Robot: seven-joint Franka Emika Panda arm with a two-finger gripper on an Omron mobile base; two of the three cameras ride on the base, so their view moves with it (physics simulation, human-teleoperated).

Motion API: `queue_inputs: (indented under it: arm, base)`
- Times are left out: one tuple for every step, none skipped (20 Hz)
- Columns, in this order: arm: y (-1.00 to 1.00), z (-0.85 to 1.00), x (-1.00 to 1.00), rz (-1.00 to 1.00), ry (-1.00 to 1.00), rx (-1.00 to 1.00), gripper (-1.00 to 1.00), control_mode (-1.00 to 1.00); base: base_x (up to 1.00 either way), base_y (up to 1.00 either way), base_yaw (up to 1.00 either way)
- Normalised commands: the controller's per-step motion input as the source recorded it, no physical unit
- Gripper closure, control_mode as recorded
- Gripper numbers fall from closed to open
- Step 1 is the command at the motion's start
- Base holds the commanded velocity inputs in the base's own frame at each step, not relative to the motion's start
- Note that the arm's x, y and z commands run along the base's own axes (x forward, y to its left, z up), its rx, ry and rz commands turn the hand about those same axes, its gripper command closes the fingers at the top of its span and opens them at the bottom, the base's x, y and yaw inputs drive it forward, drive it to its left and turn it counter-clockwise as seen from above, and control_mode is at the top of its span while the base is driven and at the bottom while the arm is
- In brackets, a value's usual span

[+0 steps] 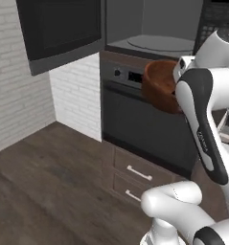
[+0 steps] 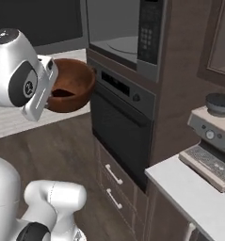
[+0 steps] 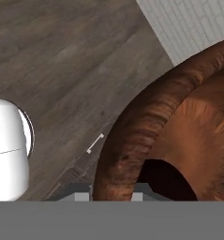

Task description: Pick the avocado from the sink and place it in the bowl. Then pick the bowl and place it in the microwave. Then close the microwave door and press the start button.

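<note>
The tool (image 3: 111, 196) is pinched on the rim of the bowl (image 2: 71, 84), its two tips showing at either side of the wall at 6 o'clock in the hand view, so the jaws stand narrowly apart with the wood between them. The reddish-brown bowl hangs in the air, off any bench, tilted with its mouth turned partly sideways. In the left base view it sits at about 2 o'clock, just in front of the oven (image 1: 144, 124) and below the open microwave (image 1: 159, 28), whose grey turntable (image 1: 160, 43) shows inside. The microwave door (image 1: 61, 31) stands swung wide at 11 o'clock. A dark shape, apparently the avocado (image 3: 166, 180), lies low inside the bowl at 5 o'clock in the hand view. Under the bowl is the wooden floor (image 1: 49, 182), and two drawers (image 1: 135, 179) sit beneath the oven.
</note>
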Motion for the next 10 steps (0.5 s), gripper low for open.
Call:
queue_inputs:
  arm:
    - [0.0,0.0,0.0,0.0,0.0,0.0,1.0,1.0]
    - [0.0,0.0,0.0,0.0,0.0,0.0,1.0,1.0]
    - [0.0,0.0,0.0,0.0,0.0,0.0,1.0,1.0]
    - [0.0,0.0,0.0,0.0,0.0,0.0,1.0,1.0]
    - [0.0,0.0,0.0,0.0,0.0,0.0,1.0,1.0]
    - [0.0,0.0,0.0,0.0,0.0,0.0,1.0,1.0]
    - [0.0,0.0,0.0,0.0,0.0,0.0,1.0,1.0]
    - [0.0,0.0,0.0,0.0,0.0,0.0,1.0,1.0]
    - [0.0,0.0,0.0,0.0,0.0,0.0,1.0,1.0]
    - [0.0,0.0,0.0,0.0,0.0,0.0,1.0,1.0]
  base:
    - [0.99,0.44,-0.18]
    - [1.0,0.47,-0.18]
    - [0.85,0.36,-0.18]
    - [0.71,0.16,-0.19]
    - [0.65,0.09,-0.2]
    - [0.67,0.09,-0.19]
    - [0.64,0.03,-0.19]
    - [0.5,0.0,-0.18]
    - [0.54,0.0,-0.17]
    - [0.69,0.0,-0.16]
